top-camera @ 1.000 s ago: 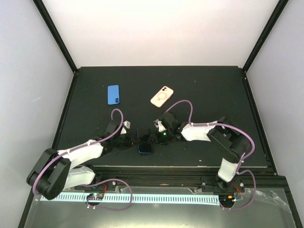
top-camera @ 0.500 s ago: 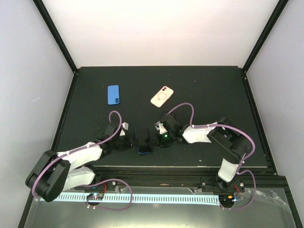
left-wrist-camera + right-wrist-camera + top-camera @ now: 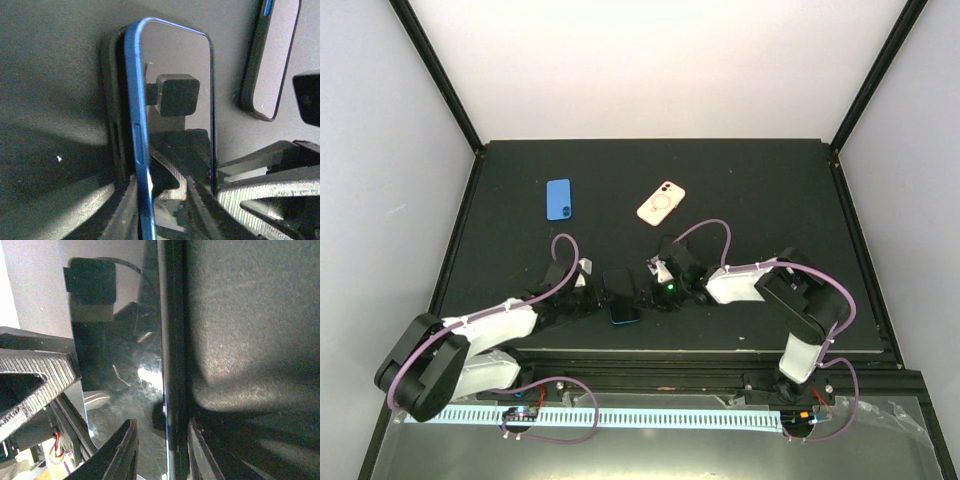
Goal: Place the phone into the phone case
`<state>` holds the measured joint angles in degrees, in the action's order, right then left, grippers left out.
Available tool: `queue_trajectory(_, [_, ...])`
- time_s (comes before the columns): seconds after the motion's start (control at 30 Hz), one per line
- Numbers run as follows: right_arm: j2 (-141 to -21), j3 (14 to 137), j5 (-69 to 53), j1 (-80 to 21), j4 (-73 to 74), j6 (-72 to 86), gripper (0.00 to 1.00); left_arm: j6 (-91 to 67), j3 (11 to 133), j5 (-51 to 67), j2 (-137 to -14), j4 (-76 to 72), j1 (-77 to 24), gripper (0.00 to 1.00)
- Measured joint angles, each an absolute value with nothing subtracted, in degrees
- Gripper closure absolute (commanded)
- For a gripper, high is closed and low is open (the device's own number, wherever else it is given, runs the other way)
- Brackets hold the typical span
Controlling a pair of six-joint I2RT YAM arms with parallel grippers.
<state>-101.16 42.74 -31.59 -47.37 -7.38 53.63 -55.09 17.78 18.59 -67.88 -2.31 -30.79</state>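
You've got L gripper (image 3: 594, 297) & R gripper (image 3: 648, 291) straddling the phone (image 3: 175, 50); can't tell if either's clamped.

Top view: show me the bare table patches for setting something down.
Free: the table strip behind the blue slab and pink case, and the far right area beside that case. Crowded: front middle, where left claw and right claw flank the phone.

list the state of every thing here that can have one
phone: between both pincers, outside the case
phone case: flat, ring side up, untouched
blue slab: flat, untouched
left pincer: at the phone, grip unclear
right pincer: straddling phone's edge, grip unclear
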Motion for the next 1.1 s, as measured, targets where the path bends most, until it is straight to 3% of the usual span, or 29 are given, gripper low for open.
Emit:
queue_trajectory(0.17, [-101.2, 43.6, -29.8, -47.0, -6.7, 51.4, 0.62, -54.8, 17.8, 17.8, -66.9, 1.4, -30.9, 0.64])
queue_trajectory(0.4, [-103.0, 46.6, -28.5, -46.2, -5.9, 49.1, 0.6, -54.3, 17.9, 17.6, -66.8, 2.6, -30.9, 0.78])
queue_trajectory(0.77, [-104.0, 45.7, -33.0, -45.6, -11.0, 52.0, 0.61, -54.0, 17.7, 19.2, -67.1, 0.9, -30.9, 0.88])
queue_trajectory(1.1, [-104.0, 40.6, -36.0, -44.8, -23.6, 60.8, 0.61, -54.3, 15.2, 19.6, -65.1, -1.1, -30.8, 0.78])
